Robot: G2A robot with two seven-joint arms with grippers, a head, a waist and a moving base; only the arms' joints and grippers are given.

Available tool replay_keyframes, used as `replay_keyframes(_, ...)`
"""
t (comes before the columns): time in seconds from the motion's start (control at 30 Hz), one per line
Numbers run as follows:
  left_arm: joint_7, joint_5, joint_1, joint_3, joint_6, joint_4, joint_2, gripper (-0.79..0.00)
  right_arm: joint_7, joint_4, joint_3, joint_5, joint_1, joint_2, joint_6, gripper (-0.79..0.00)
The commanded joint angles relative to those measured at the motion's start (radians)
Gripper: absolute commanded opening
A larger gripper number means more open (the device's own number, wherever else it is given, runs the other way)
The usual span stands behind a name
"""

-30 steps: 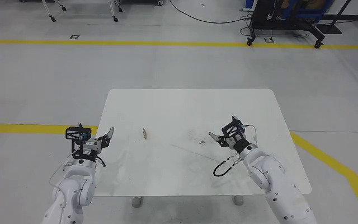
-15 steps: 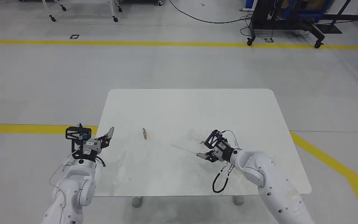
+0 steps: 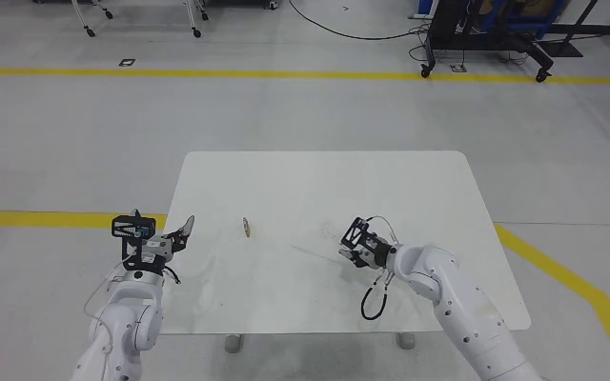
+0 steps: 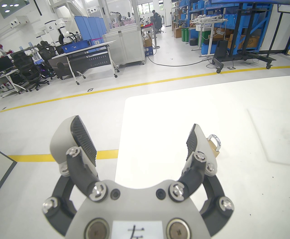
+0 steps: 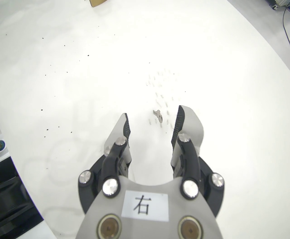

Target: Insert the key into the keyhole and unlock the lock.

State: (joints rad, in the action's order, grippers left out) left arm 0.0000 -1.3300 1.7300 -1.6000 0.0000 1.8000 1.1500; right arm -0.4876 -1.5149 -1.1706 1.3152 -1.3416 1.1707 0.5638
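A small brass padlock (image 3: 246, 227) lies on the white table (image 3: 315, 181), left of centre. In the left wrist view the padlock (image 4: 214, 144) is partly hidden behind one finger. My left gripper (image 3: 181, 231) hangs open at the table's left edge, a short way from the lock, and holds nothing (image 4: 136, 131). A small silver key (image 5: 159, 116) lies flat on the table among dark scuff marks. My right gripper (image 5: 153, 113) is open just above the table, its fingertips on either side of the key. In the top view this gripper (image 3: 349, 240) covers the key's spot.
A thin, clear mat (image 4: 271, 135) lies on the table's middle. A black cable loop (image 3: 372, 303) hangs from my right arm over the table's near part. The padlock's corner (image 5: 97, 2) lies far ahead of my right gripper. Floor surrounds the table.
My right arm has swung left and lowered, bringing its open gripper from the table's right part over to the key. The left arm and the padlock have not moved.
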Motion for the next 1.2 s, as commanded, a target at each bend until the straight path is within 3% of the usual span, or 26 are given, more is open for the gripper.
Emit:
replay_keyframes(0.0, 0.000, 0.000, 0.000, 0.000, 0.000, 0.000, 0.000, 0.000, -0.015, 0.024, 0.013, 0.006, 0.024, 0.002, 0.000, -0.462)
replay_keyframes(0.1, 0.000, 0.000, 0.000, 0.000, 0.000, 0.000, 0.000, 0.000, -0.038, 0.060, 0.040, 0.004, 0.061, 0.008, 0.003, -0.502)
replay_keyframes(0.17, 0.000, 0.000, 0.000, 0.000, 0.000, 0.000, 0.000, 0.000, -0.044, 0.077, 0.055, -0.001, 0.079, 0.011, 0.012, -0.606)
replay_keyframes(0.2, 0.000, 0.000, 0.000, 0.000, 0.000, 0.000, 0.000, 0.000, -0.043, 0.085, 0.060, -0.002, 0.087, 0.012, 0.015, -0.776)
replay_keyframes(0.23, 0.000, 0.000, 0.000, 0.000, 0.000, 0.000, 0.000, 0.000, -0.040, 0.091, 0.064, -0.003, 0.092, 0.012, 0.017, -0.785)
replay_keyframes(0.6, 0.000, 0.000, 0.000, 0.000, 0.000, 0.000, 0.000, 0.000, -0.005, 0.070, 0.040, 0.033, 0.095, -0.004, 0.092, -0.785)
replay_keyframes(0.8, 0.000, 0.000, 0.000, 0.000, 0.000, 0.000, 0.000, 0.000, 0.137, 0.018, -0.057, 0.036, 0.023, -0.033, 0.185, -0.785)
replay_keyframes(1.17, 0.000, 0.000, 0.000, 0.000, 0.000, 0.000, 0.000, 0.000, 0.153, 0.019, -0.046, 0.031, 0.016, -0.032, 0.190, -0.785)
